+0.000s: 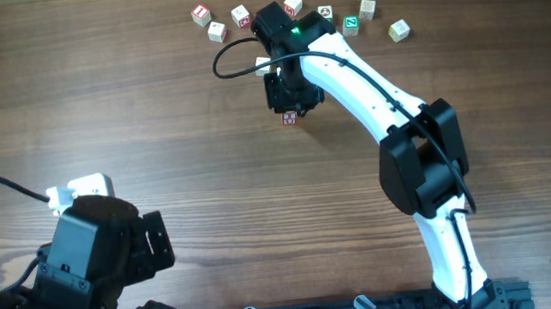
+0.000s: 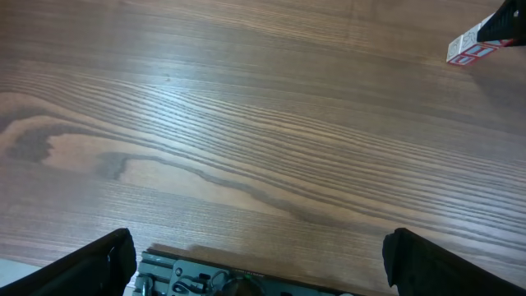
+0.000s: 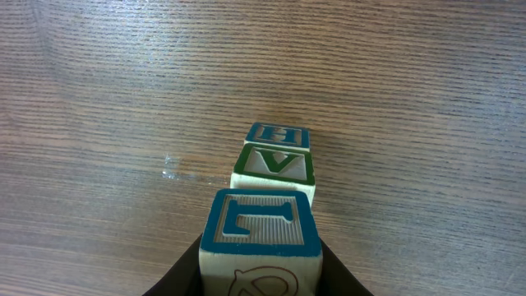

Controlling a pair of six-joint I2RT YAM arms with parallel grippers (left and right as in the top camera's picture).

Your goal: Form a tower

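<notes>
1. The tower (image 1: 289, 118) stands on the worktop (image 1: 152, 115) about midway along its width. It is toward the far edge, a little nearer the arm mounts than the scattered loose cubes (image 1: 240, 15).
2. From the right wrist it reads as a column one cube wide. A blue H cube (image 3: 279, 134) is lowest, a green V cube (image 3: 273, 164) sits on it, and the top cube (image 3: 259, 230), with a blue letter, is nearest the lens. The overhead and left wrist views show red marks on other faces.
3. The right end effector (image 3: 260, 273) is pressed together on the top cube, with one finger on each opposite side face. Whether that cube is fully seated on the V cube I cannot tell.
4. Handling, as a judgement:
   - The cubes look like light, stiff wood with smooth printed faces, so they are not fragile.
   - The narrow column would tip at a small sideways push.
   - The best hold is on two flat opposite sides of a single cube at mid-height, never across a joint.
   - Any let-go should be straight and even so neither finger drags the stack.
5. The left end effector (image 2: 259, 245) is spread wide and holds nothing. It is high over bare wood near the near left corner, well apart from the tower.
</notes>
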